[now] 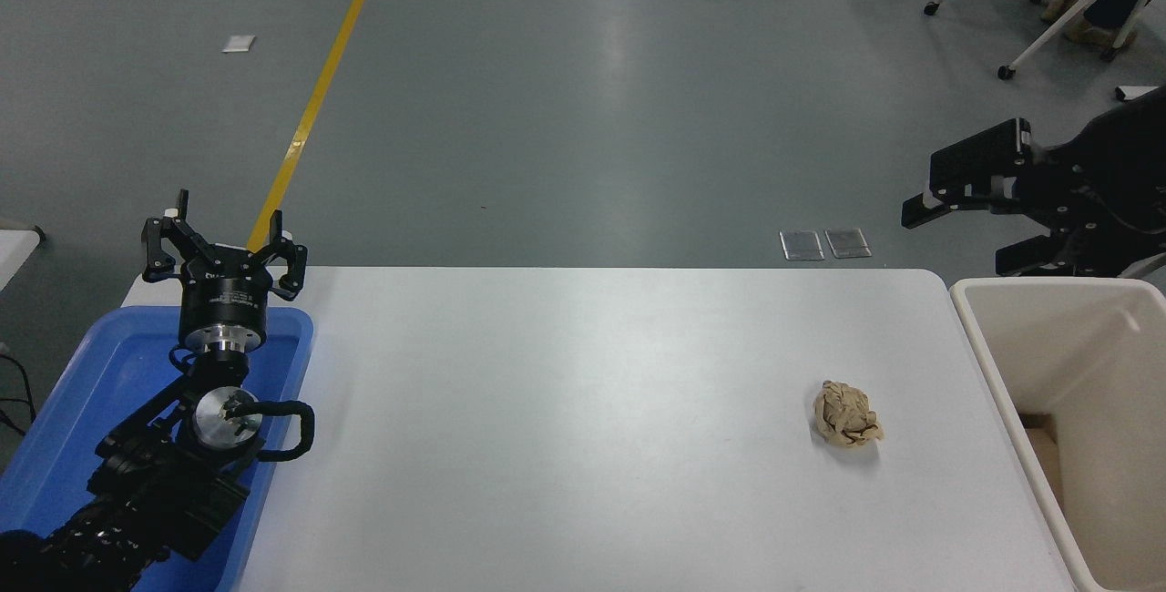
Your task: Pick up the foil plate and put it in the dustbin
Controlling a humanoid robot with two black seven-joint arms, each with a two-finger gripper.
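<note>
Right tool (967,202) up off the far-right corner, fingers spread, holding nothing; air all round it. Just below and in front of it, dustbin (1002,373) mouth, rim unobstructed. Down and to its left, table (565,410) bare but for one crumpled paper ball (847,414) near the bin side. Far across, left tool (221,246) parked over blue tray (64,410).

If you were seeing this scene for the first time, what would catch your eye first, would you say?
Probably the crumpled paper ball, alone on the white table toward its right side. Next, the right tool, open and raised beyond the cream dustbin at the right edge. The left tool is parked over the blue tray.
</note>
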